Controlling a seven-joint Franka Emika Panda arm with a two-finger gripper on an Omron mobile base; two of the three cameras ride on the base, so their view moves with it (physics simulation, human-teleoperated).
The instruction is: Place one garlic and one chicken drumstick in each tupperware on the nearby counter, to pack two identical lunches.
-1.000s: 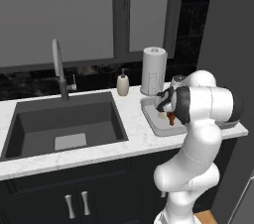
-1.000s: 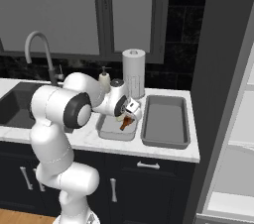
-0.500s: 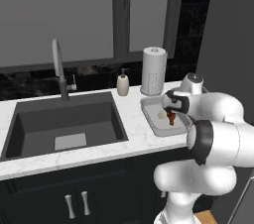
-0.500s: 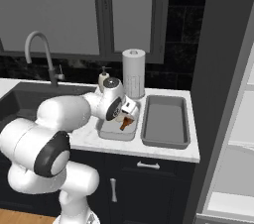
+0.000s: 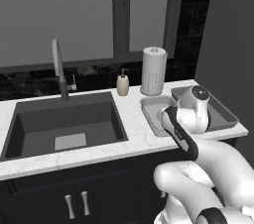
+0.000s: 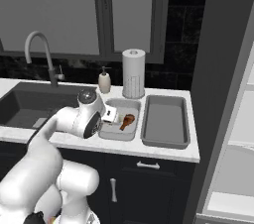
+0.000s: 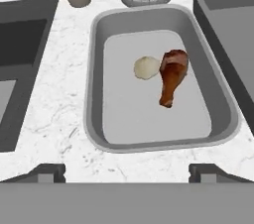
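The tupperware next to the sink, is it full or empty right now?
Partly filled. The left tupperware holds one garlic and one chicken drumstick, lying side by side on its floor.

A white, grey-veined marble pattern is shown on the bench (image 7: pixel 59 119). Both tupperware trays (image 7: pixel 94 94) (image 6: pixel 166 141) are coloured plain grey. A pale cream garlic (image 7: pixel 147 68) and a reddish-brown chicken drumstick (image 7: pixel 171 83) are seen in the left tray. The far sink basin (image 5: pixel 64 124) is rendered dark grey.

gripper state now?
Gripper: open, holding nothing, above the left tupperware with the drumstick and garlic in it.
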